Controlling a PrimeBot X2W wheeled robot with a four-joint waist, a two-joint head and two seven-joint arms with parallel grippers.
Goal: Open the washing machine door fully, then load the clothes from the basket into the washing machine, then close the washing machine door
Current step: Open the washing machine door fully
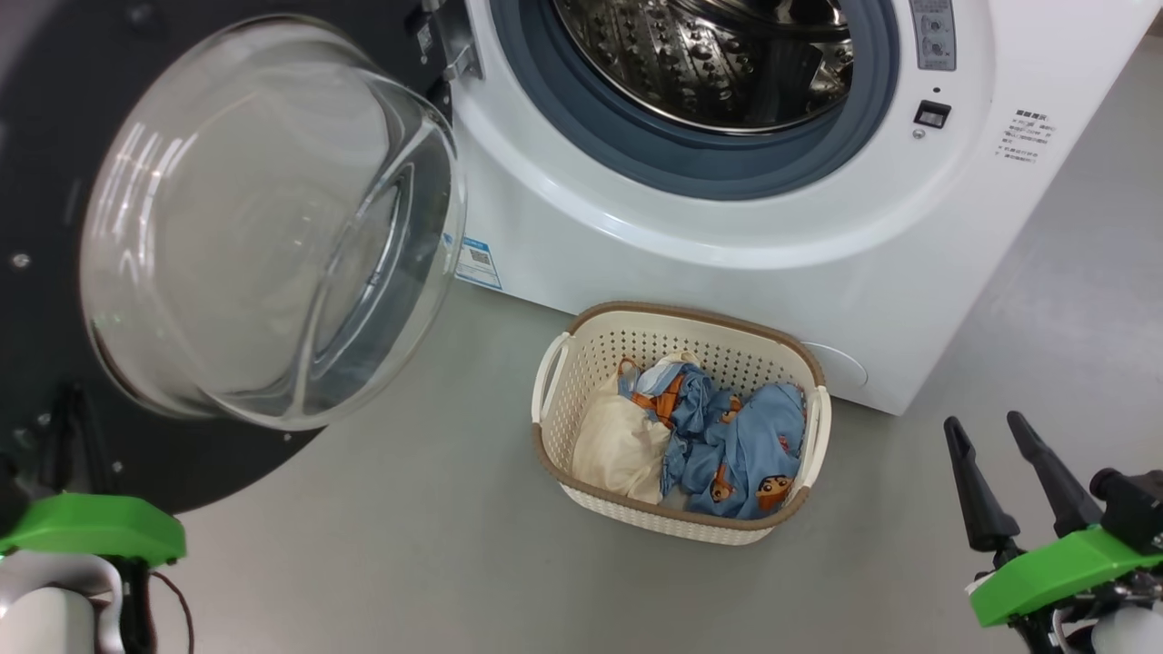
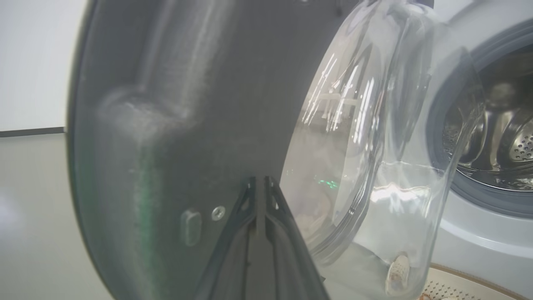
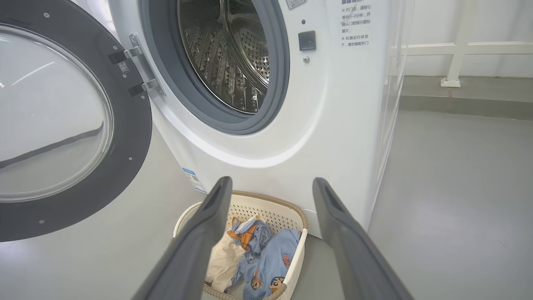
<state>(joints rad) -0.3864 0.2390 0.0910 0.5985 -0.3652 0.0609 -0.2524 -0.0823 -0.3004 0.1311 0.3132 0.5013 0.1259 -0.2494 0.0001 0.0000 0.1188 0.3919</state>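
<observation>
We ease the washing machine door point(image 1: 263, 218) wide
Left claw point(image 2: 260, 183), pinched together, against its inner face: push outward steadily. Right claw point(image 1: 984, 422), spread apart, near the basket point(image 1: 677, 313) of clothes point(image 1: 727, 445).

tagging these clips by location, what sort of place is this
Probably a laundry area: a white front-loading washing machine with its door swung open, and a basket of clothes on a bare grey floor.

Perforated plastic basket point(image 1: 690, 350), shiny steel drum point(image 1: 690, 64)
</observation>
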